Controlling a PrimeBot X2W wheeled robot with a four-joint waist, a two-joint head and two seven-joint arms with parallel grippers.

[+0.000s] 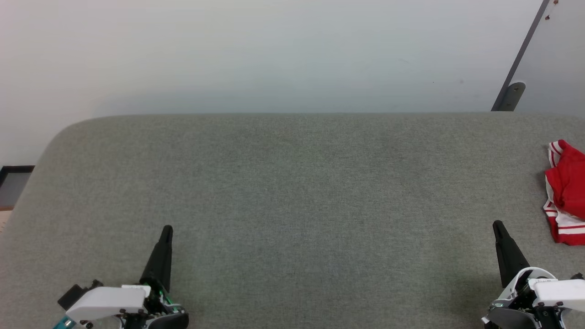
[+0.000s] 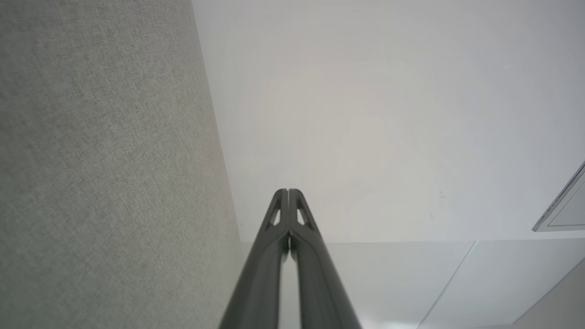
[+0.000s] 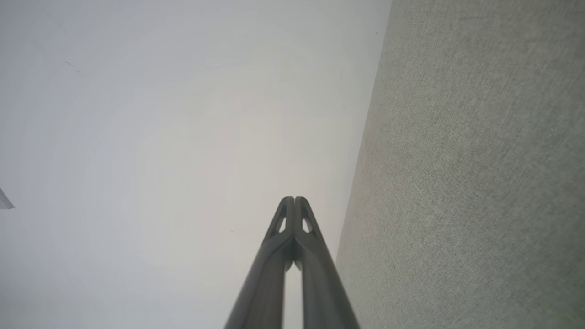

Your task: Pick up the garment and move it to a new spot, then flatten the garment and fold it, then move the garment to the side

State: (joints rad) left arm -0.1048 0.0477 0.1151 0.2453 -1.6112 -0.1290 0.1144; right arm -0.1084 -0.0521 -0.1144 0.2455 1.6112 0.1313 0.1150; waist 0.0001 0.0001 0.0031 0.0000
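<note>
Jaws pressed together, pinching nothing, we find on both the left gripper (image 1: pixel 167 230) and the right gripper (image 1: pixel 497 225). We see the garment (image 1: pixel 568 183) lying folded at the right edge of the grey cloth surface (image 1: pixel 292 192), near the right gripper but apart from it.

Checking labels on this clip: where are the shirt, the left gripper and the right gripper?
shirt (image 1: pixel 569 183): head view, on its red body.
left gripper (image 1: pixel 167 230): head view, at the closed fingertips.
right gripper (image 1: pixel 498 227): head view, at the closed fingertips.
</note>
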